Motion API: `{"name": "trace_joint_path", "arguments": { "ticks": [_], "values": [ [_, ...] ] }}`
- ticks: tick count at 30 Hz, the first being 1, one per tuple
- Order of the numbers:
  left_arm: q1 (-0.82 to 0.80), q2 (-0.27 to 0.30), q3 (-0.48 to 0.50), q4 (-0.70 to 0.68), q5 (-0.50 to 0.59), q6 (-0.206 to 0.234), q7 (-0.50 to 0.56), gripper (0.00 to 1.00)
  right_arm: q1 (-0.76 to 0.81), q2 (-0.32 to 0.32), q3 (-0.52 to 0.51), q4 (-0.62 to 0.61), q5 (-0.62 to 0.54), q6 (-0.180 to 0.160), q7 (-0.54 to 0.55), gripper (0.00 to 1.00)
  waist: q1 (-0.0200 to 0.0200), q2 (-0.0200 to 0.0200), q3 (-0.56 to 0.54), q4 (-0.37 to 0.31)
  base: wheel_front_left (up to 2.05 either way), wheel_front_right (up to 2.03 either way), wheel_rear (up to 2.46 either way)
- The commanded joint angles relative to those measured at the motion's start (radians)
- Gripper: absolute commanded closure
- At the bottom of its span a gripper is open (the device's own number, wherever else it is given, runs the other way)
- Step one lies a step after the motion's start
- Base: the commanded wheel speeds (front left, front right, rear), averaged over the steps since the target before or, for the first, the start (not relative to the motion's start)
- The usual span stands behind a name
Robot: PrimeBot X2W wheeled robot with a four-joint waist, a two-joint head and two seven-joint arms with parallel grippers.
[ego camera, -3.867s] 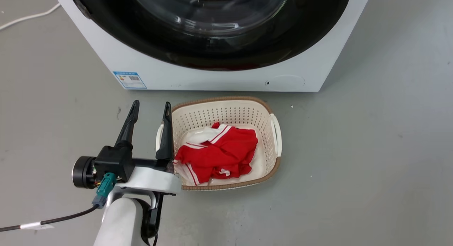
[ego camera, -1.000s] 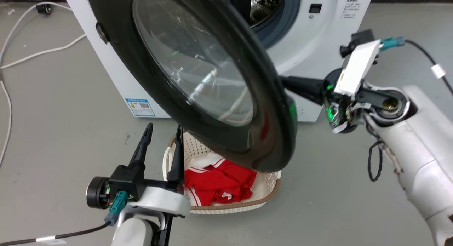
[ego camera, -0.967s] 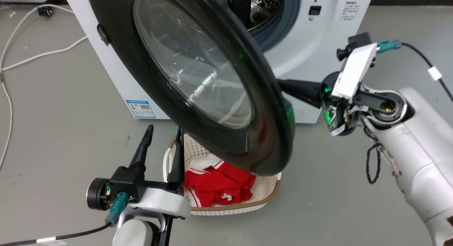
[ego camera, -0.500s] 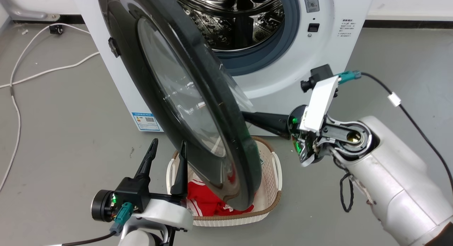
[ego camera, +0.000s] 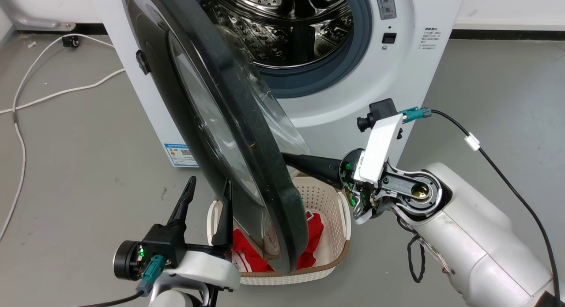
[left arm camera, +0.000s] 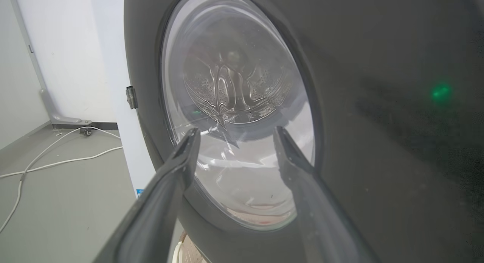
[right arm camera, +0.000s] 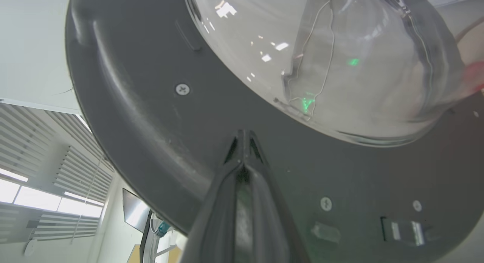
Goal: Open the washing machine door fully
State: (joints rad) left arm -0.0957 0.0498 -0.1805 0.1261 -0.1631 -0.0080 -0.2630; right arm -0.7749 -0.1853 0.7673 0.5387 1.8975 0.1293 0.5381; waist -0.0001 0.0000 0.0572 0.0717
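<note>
With our right gripper [right arm camera: 244, 139] pinched closed against the inner rim of the washing machine door [ego camera: 229, 121], we should push steadily outward, clearing our wide-spread left gripper [ego camera: 207, 190]

The basket [ego camera: 324, 201] lies before the washing machine [ego camera: 335, 108], beneath the washing machine door [ego camera: 229, 134].

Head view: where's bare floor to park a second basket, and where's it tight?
Free: grey floor left of the washing machine, between the white cable and the left gripper; also right of the machine, past the right arm's black cable. Crowded: directly in front, where the washing machine door, laundry basket and right gripper bunch together.
</note>
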Motion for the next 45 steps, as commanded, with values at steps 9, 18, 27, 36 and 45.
{"name": "trace_joint_path", "arguments": {
  "ticks": [9, 18, 27, 36, 45],
  "values": [
    [0.013, 0.001, 0.011, -0.004, -0.006, 0.007, -0.003, 0.00, 0.110, -0.061, -0.086, -0.075, -0.041, 0.002, -0.230, 1.00, 0.0001, 0.0000, -0.005, -0.013, 0.00, 0.00, 0.00],
    [0.028, 0.001, 0.025, 0.000, 0.001, 0.003, -0.003, 0.00, 0.327, -0.193, -0.224, -0.167, -0.014, 0.002, -0.406, 1.00, 0.0001, 0.0000, -0.019, -0.024, 0.00, 0.00, 0.00],
    [0.033, 0.001, 0.048, 0.001, 0.004, 0.003, -0.003, 0.00, 0.486, -0.253, -0.273, -0.216, -0.133, 0.002, -0.648, 0.00, 0.0001, 0.0000, -0.026, -0.046, 0.00, 0.00, 0.00],
    [0.042, 0.001, 0.059, 0.002, 0.005, 0.004, -0.003, 0.00, 0.527, -0.260, -0.311, -0.087, -0.395, 0.002, -0.802, 0.00, 0.0001, 0.0000, -0.034, -0.058, 0.00, 0.00, 0.00],
    [0.051, 0.001, 0.069, 0.001, 0.010, 0.007, -0.003, 0.00, 0.584, -0.152, -0.702, -0.118, -1.094, 0.001, -0.803, 0.00, 0.0001, 0.0000, -0.049, -0.065, 0.00, 0.00, 0.00]
  ]
}}
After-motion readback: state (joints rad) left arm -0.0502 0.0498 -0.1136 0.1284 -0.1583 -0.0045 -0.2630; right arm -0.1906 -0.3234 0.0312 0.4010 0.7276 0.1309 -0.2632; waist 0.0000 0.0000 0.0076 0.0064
